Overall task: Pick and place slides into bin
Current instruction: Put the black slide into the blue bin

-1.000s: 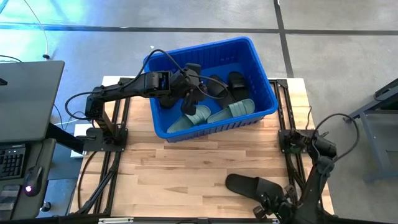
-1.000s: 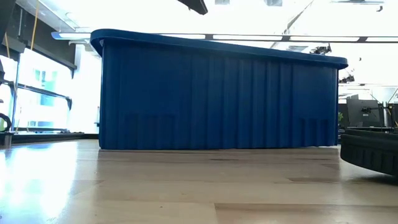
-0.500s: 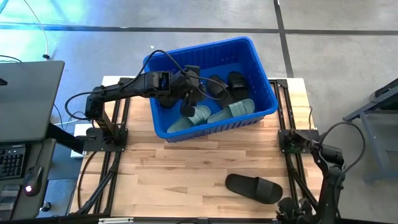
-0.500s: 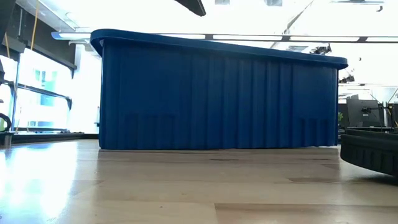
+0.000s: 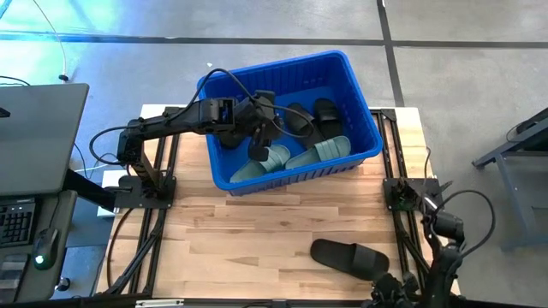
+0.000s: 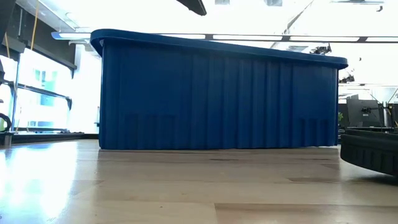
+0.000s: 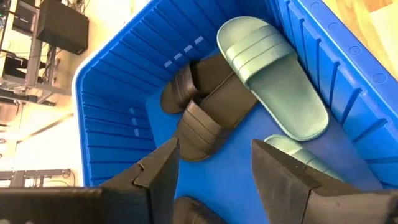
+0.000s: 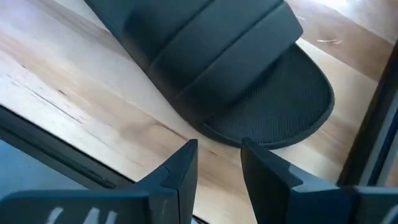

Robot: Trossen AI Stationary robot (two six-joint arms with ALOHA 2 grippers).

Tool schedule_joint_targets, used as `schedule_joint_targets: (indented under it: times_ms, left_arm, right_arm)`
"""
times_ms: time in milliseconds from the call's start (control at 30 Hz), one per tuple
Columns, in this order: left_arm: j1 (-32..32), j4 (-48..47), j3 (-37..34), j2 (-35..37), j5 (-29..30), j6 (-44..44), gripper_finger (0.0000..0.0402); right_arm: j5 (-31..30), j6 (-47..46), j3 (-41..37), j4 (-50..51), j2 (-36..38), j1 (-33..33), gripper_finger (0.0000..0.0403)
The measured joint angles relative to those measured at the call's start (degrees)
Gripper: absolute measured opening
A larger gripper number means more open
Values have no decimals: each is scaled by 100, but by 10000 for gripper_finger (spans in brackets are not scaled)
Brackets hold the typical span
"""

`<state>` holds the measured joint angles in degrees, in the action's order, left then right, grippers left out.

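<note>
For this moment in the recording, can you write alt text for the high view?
Seen from above, a blue bin at the table's far edge holds black and sage green slides, with the left gripper open and empty above them. One black slide lies on the wooden table near the right arm at the front corner.

A wide stretch of bare wooden surface (image 5: 248,235) lies open between the blue bin (image 5: 364,128) at the far side and the near edge, clear for passing. One black slide (image 5: 348,257) lies alone toward the near right, the only thing on that stretch. The right gripper (image 8: 217,158) sits just beside its end at the near edge, fingers (image 8: 180,171) parted around nothing. Above the bin, the left gripper (image 5: 264,130) hangs with fingers apart, empty. Black and green slides (image 7: 270,84) crowd the bin floor, leaving bare blue patches. The bin's tall walls block a level approach.
</note>
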<state>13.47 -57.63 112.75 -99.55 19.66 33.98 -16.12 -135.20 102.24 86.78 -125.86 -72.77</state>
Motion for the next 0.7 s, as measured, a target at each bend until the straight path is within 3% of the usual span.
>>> schedule_joint_targets:
  times_ms: [433, 700]
  left_arm:
    - [0, 0, 0, 0, -173, 4, 184]
    - [0, 39, 0, 0, -116, 10, 184]
  right_arm:
    - [-770, 109, 2, -145, -740, 111, 115]
    - [-1927, 416, 2, 14, -916, 1049, 115]
